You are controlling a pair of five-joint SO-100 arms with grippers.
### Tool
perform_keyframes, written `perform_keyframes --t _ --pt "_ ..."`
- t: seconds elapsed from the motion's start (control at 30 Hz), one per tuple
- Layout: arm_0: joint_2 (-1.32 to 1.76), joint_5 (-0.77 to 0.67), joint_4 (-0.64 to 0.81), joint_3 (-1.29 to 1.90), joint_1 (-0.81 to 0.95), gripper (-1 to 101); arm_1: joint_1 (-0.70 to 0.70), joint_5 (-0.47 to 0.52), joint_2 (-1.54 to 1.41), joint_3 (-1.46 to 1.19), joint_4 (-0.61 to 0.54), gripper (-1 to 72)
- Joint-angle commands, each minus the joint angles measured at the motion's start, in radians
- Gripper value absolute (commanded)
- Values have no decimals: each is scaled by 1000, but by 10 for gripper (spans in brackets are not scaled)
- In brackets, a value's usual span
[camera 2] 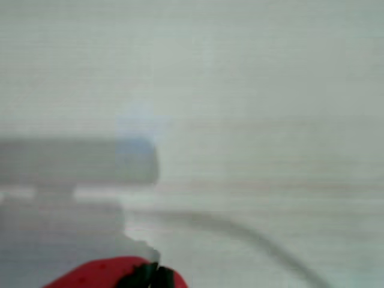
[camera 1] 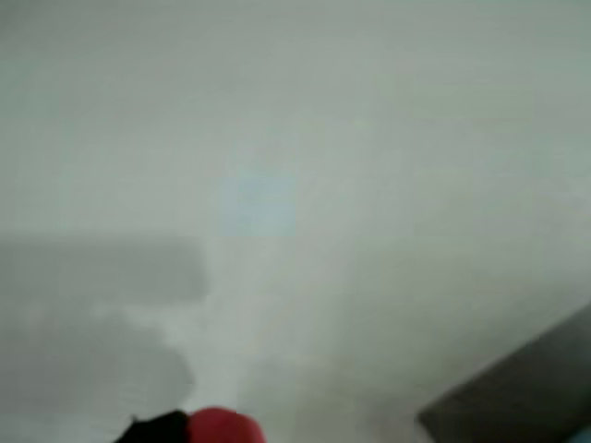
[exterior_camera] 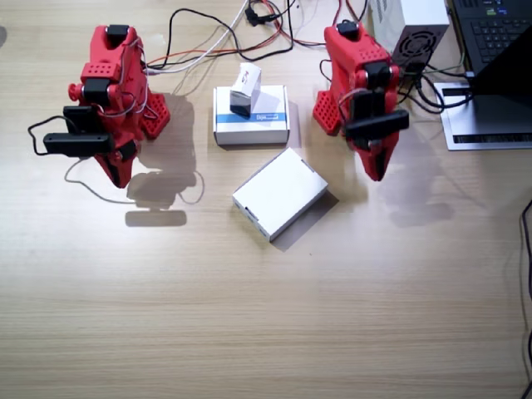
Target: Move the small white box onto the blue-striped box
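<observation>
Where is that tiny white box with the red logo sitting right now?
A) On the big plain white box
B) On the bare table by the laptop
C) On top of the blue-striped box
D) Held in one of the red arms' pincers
C: in the fixed view the small white box rests on top of the blue-striped box, with both red arms standing clear of it at the sides.
</observation>
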State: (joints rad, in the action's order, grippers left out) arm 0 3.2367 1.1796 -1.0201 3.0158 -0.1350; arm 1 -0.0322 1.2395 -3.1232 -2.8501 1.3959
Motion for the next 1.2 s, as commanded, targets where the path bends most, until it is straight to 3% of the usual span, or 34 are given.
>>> perform_keyframes --t 0.0,0.07,0.2,0.23,0.37,0.47,0.7,0.83,1.17 --pt "35 204 -63 23 -87 -1 -6 86 -41 -3 48 1" --pt "35 305 -187 23 -97 -1 0 97 -41 -3 48 16" --pt "34 253 -196 23 -81 -1 35 -117 -41 -3 49 2" --pt "34 218 -195 23 -52 -1 80 -126 -41 -3 51 2" --pt "34 118 -186 23 34 -1 149 -52 -41 -3 51 2" --pt "35 52 -181 23 107 -1 160 -60 -41 -3 51 2" --pt "35 104 -186 23 26 0 181 -178 -43 -3 49 2" --pt "34 43 -183 23 84 0 247 -176 -43 -3 49 2" --pt "35 51 -183 23 106 0 164 -175 -43 -3 49 3"
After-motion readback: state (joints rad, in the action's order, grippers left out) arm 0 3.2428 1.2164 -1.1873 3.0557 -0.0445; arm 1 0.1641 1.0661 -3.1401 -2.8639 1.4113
